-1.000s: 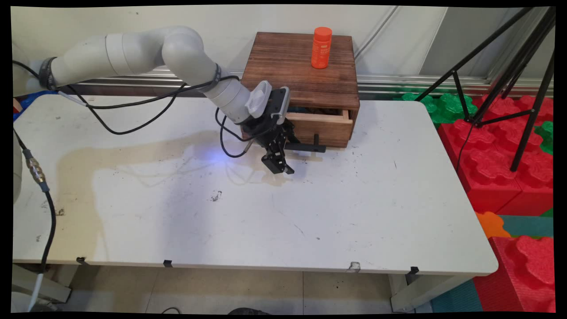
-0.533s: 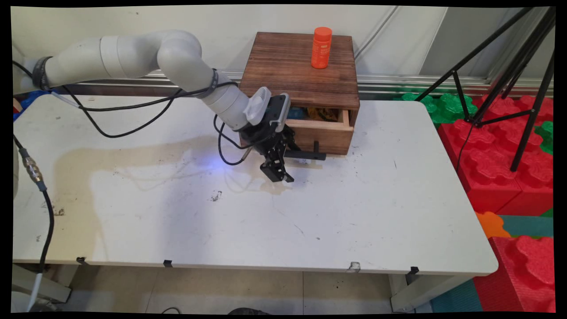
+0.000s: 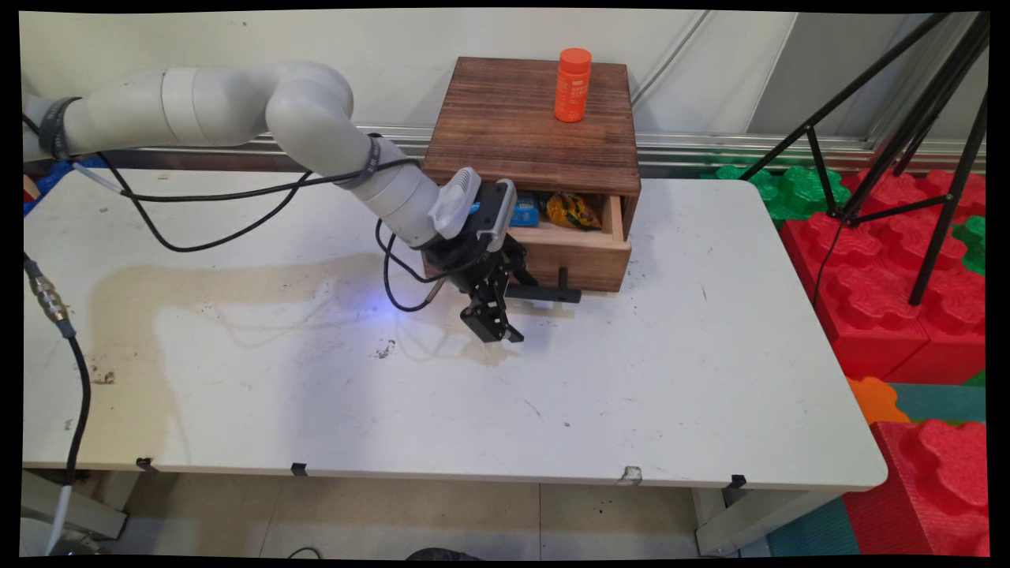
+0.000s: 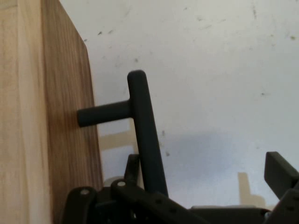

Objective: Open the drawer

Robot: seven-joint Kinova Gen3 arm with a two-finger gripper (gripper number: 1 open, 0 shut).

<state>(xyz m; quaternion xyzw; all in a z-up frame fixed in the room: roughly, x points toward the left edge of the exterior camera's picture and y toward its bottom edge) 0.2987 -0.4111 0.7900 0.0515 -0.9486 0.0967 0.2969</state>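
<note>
Drawer handle (image 4: 142,126) between pincer (image 3: 493,315) fingers

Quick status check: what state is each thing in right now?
drawer: partly open, packets visible inside.
handle: its bar stands between the gripper's fingers.
gripper: open, straddling the handle.
orange bottle: upright, capped, on top of the wooden box.

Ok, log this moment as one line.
tool: at drawer handle, grip unclear | drawer: partly open, snack packets inside | orange bottle: upright on wooden box
</note>
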